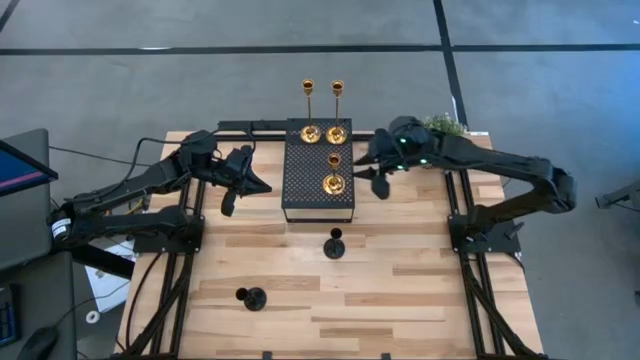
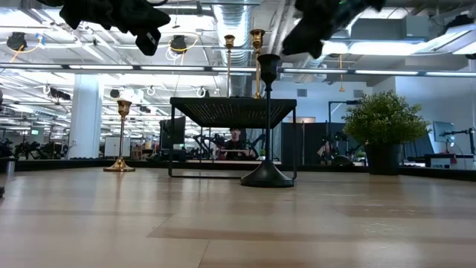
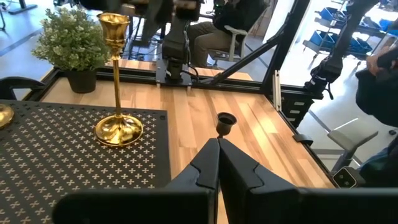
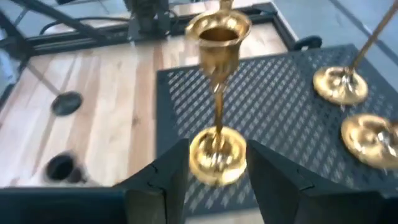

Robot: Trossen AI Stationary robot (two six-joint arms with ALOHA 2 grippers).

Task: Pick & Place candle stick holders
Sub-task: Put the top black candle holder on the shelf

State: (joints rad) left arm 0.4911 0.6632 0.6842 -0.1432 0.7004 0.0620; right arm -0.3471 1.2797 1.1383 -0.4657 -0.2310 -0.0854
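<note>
Looking straight down, the pale wood desk (image 1: 400, 290) on grey floor carries a black perforated platform (image 1: 318, 190) with three gold candle stick holders (image 1: 334, 183); two black candle stick holders (image 1: 334, 244) stand on bare planks. The level view shows an open office with ceiling lights, a potted plant (image 2: 383, 126) and a seated person (image 2: 235, 141). By its wrist view, the left hand (image 3: 217, 163) is pressed together, empty. The right hand (image 4: 216, 163) is partly open, not gripping.
</note>
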